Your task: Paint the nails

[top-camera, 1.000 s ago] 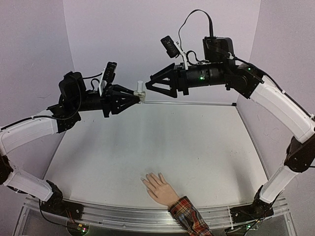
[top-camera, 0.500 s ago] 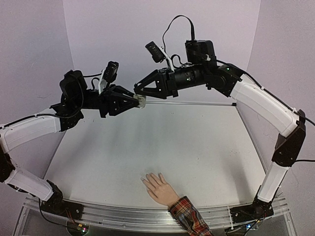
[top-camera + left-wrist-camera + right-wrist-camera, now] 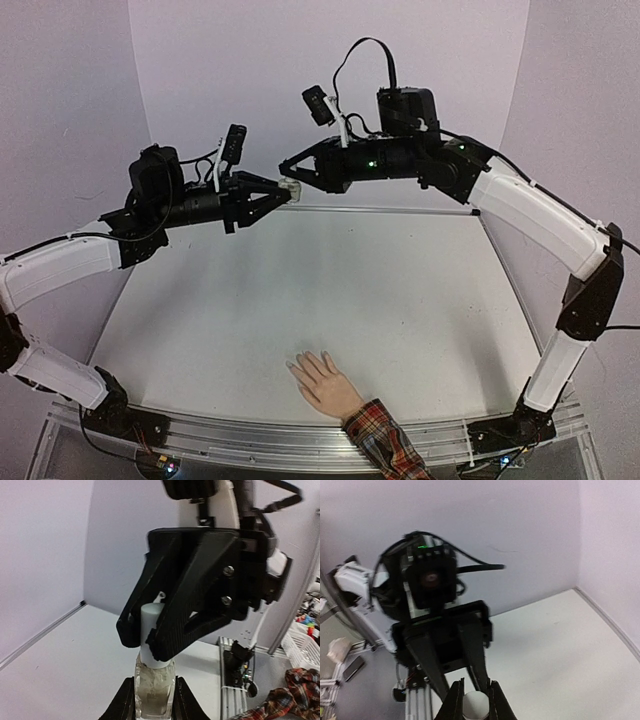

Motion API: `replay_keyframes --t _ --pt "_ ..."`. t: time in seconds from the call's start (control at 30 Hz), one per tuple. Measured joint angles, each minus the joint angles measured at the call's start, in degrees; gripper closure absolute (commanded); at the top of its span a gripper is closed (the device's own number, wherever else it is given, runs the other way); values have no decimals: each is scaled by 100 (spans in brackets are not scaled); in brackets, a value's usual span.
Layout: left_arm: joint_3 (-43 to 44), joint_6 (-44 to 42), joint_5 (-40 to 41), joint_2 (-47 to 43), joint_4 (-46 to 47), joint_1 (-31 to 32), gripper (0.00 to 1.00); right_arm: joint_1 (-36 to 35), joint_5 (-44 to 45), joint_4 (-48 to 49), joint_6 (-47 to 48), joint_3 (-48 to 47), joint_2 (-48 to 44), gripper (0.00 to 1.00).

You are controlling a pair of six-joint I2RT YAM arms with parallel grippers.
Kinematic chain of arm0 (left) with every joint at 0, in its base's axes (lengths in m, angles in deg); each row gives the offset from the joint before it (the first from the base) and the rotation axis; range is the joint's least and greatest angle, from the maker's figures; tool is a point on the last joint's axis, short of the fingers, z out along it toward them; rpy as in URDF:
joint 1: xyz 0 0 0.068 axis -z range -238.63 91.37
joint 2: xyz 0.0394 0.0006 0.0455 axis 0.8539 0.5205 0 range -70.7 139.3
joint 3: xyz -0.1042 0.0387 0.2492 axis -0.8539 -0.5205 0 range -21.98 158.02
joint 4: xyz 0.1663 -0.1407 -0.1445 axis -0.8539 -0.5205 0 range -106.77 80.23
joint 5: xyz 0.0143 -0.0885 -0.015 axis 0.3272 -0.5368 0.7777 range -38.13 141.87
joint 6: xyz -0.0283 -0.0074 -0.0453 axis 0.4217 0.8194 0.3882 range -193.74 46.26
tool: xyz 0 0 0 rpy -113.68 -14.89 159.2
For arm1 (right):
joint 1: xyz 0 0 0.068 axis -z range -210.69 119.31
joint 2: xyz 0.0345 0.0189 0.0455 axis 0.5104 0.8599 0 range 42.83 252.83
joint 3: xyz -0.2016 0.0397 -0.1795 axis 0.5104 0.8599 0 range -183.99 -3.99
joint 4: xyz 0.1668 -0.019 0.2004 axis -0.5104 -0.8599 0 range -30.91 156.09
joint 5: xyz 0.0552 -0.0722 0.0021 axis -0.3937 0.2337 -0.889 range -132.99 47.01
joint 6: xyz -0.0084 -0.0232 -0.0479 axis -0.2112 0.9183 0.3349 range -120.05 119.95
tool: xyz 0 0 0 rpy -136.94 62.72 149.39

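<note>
A small polish bottle (image 3: 154, 687) with a clear glass body hangs high over the back of the table. My left gripper (image 3: 154, 702) is shut on that glass body. The bottle's white cap (image 3: 151, 625) points toward my right gripper (image 3: 475, 700), which is shut on the cap (image 3: 475, 706). In the top view both grippers meet tip to tip at the bottle (image 3: 289, 187). The flesh-coloured mannequin hand (image 3: 322, 382) lies palm down near the front edge, with a red plaid cuff (image 3: 385, 435). Its nails (image 3: 296, 367) are too small to make out.
The white tabletop (image 3: 380, 290) is boxed in by pale purple walls at the back and sides. An aluminium rail (image 3: 250, 432) runs along the near edge by the arm bases. In the left wrist view a white basket (image 3: 305, 647) sits off the table's side.
My right gripper swung left to the bottle and shut on its cap. My left gripper kept its hold and shifted slightly up and right.
</note>
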Motion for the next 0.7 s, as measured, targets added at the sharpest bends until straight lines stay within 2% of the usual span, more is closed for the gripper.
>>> replay_keyframes --t 0.13,0.2,0.27,0.3,0.37,0.47,0.53,0.6,0.7 --pt "99 -530 1248 80 -462 149 100 -399 2136 104 -262 169 -22 100" --pt "181 -770 1657 166 -510 253 100 -662 3231 93 -414 161 -9 100" --pt "281 -958 1922 261 -528 325 100 -837 3968 -21 -557 6 67 98" --pt "342 -1024 2020 311 -519 341 100 -890 4254 -117 -620 -160 151 91" --pt "445 -1132 2154 387 -475 344 100 -929 4615 -272 -738 -490 332 71" --pt "447 -1241 2491 418 -486 272 100 -976 4797 -608 -792 -664 391 43" --pt "415 -1313 2672 425 -529 74 100 -1019 4731 -858 -741 -664 305 32" --pt "276 -1374 2641 383 -514 -120 100 -990 4365 -1020 -655 -618 164 28" --pt "-23 -1477 2312 250 -551 -155 100 -754 3321 -1166 -505 -422 -188 27"
